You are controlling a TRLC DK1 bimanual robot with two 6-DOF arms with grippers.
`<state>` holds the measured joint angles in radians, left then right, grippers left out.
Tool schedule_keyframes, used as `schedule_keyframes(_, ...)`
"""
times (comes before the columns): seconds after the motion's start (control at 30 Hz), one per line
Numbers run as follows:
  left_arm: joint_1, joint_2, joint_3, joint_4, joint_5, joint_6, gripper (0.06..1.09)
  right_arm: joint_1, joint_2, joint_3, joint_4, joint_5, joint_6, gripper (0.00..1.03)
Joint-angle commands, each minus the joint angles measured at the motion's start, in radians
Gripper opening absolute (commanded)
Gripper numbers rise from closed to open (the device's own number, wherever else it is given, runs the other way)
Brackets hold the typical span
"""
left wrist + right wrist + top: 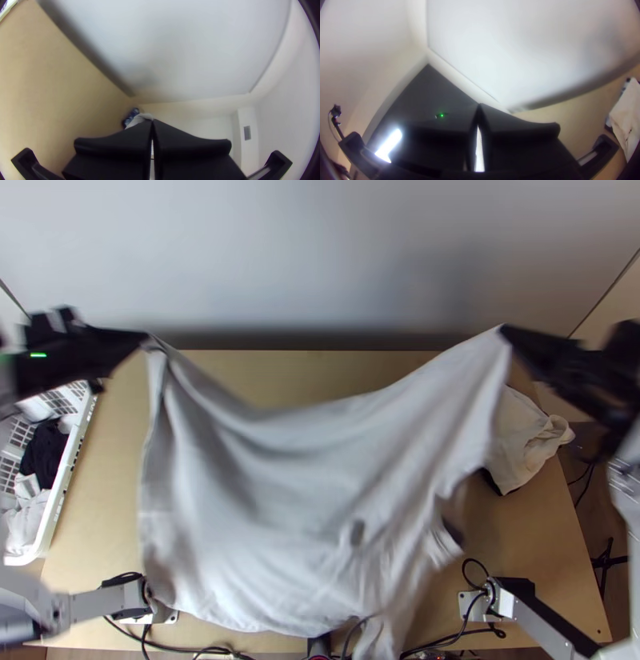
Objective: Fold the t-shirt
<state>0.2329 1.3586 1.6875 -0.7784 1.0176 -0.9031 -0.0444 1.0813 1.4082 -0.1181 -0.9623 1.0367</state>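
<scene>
The light-grey T-shirt (288,500) is suspended above the bench (100,500), spread between two raised corners, its upper edge sagging and its lower part draped toward and past the near edge. One corner is pinched in the closed left gripper (146,338) near the far left corner; the other is pinched between the pressed-together tips of the right gripper (504,330) near the far right corner. Wood is exposed along the far edge, between shirt and white basket (62,484) at the left edge, and toward the near right corner. A cream cloth (524,448) overhangs the right edge. Sleeves and neckline cannot be told apart; folds are blurred. The shirt's lowest part and the basket are cut off in the top view.
</scene>
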Motion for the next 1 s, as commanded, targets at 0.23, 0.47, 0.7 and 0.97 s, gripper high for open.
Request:
schedule_keyframes(0.23,-0.067,0.524,-0.172,0.117,-0.177,0.250,0.09,-0.129,0.370,-0.345,0.130,0.048,-0.162,0.03)
schedule_keyframes(0.47,-0.122,0.600,-0.075,0.146,-0.177,0.205,0.09,-0.058,0.393,-0.310,0.141,0.099,-0.165,0.03)
schedule_keyframes(0.7,-0.156,0.669,0.006,0.191,-0.194,0.173,0.09,0.026,0.427,-0.291,0.167,0.131,-0.171,0.03)
schedule_keyframes(0.97,-0.145,0.883,0.262,0.182,-0.218,0.125,0.09,0.083,0.532,-0.250,0.221,0.209,-0.178,0.03)
